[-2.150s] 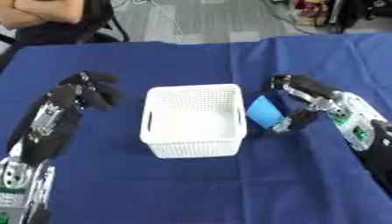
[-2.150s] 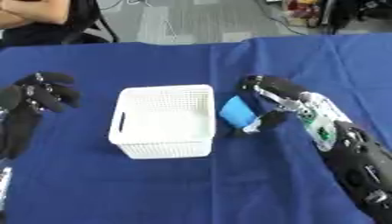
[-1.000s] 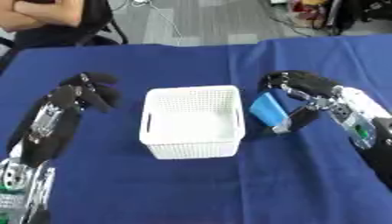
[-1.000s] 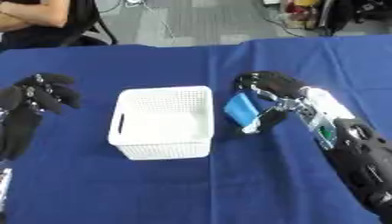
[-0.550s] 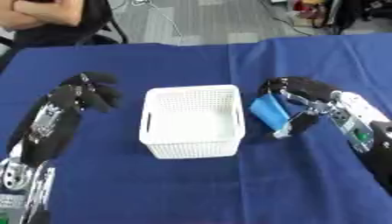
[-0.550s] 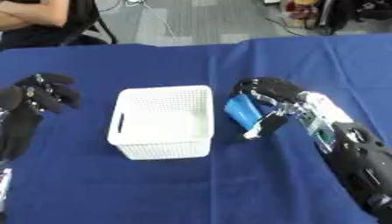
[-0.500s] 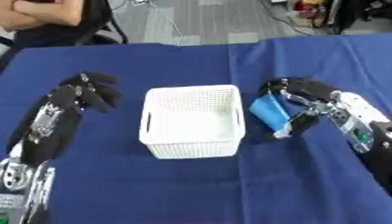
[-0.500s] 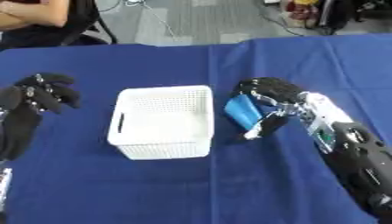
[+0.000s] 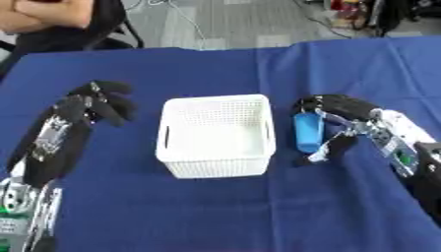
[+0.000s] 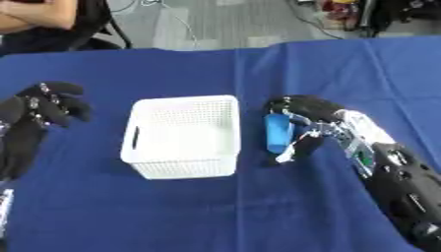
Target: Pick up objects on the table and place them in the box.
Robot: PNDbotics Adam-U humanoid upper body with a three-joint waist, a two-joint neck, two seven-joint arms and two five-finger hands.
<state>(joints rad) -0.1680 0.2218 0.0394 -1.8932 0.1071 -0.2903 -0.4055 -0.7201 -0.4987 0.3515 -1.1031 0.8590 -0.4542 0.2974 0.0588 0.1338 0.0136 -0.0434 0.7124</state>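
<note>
A white perforated box [image 9: 218,135] stands in the middle of the blue table. Just right of it my right hand [image 9: 344,117] is shut on a light blue cup [image 9: 307,133], which stands nearly upright close beside the box's right wall. Fingers curl over the cup's top and the thumb reaches under its lower end. My left hand [image 9: 96,102] hovers left of the box with its fingers loosely curled, holding nothing. The box's inside looks bare.
The blue cloth [image 9: 215,206] covers the whole table. A person in dark clothing sits with folded arms beyond the far left edge [image 9: 51,19]. Cables and grey floor lie past the far edge.
My right hand has turned the blue cup more upright and narrower and brought it a little farther from the box's right wall. The left hand has stayed put.
</note>
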